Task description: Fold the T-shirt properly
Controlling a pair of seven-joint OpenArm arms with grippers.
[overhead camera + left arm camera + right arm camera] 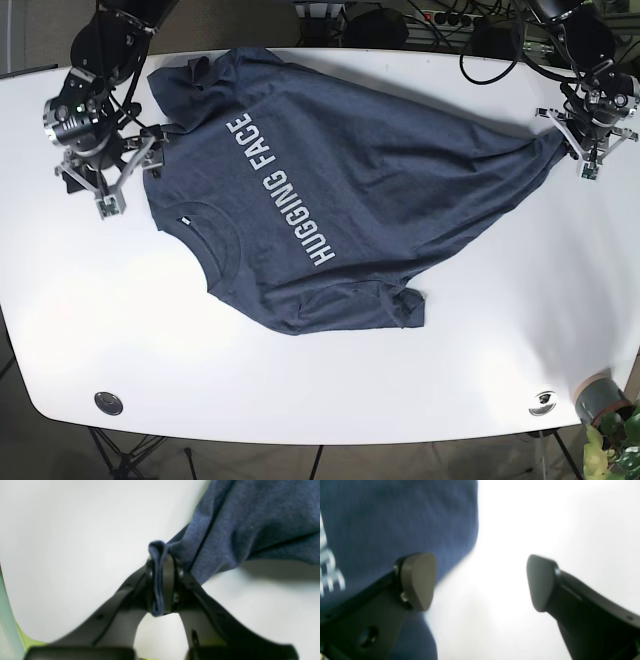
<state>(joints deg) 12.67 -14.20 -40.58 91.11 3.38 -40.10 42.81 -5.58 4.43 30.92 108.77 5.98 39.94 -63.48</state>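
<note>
While the navy T-shirt (330, 200) is lying rumpled across the far half of the white table (300, 390), the left claw (162, 580) is pinching its right hem to tug it flat, and the right claw (480, 582) is hovering spread at its left edge.

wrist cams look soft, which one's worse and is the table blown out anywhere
Right wrist view: blurriest, the right gripper pads and T-shirt lettering smeared, the table blown to pure white. Left wrist view: soft too, but the cloth pinched in the left gripper reads clearly, with a shadow under the lifted fabric. Base view: sharp, evenly lit.
</note>
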